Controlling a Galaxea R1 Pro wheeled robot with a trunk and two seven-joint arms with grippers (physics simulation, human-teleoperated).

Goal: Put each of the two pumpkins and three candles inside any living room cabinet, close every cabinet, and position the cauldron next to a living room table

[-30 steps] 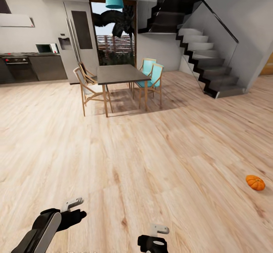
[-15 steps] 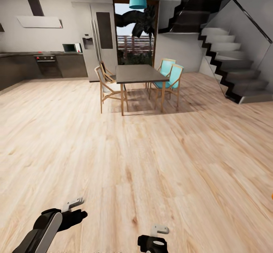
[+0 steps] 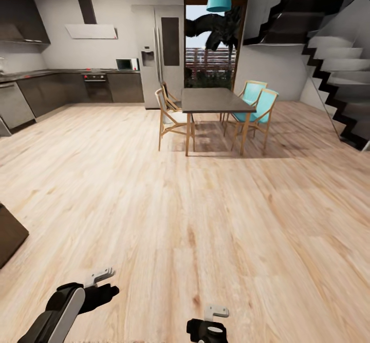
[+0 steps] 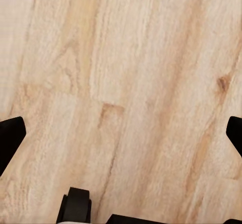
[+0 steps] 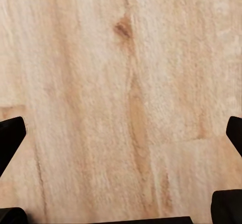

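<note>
head view: dining table at 12 o'clock, dark unit corner at 9, no pumpkins or candles in sight. wrist views: left gripper and right gripper both spread, empty over floor. everything looks still left to do.

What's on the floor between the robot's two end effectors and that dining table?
In the head view, nothing but bare wood floor lies between the left end effector, the right end effector and the dining table.

head view looks forward across the wood floor; both wrist views face it closely.
</note>
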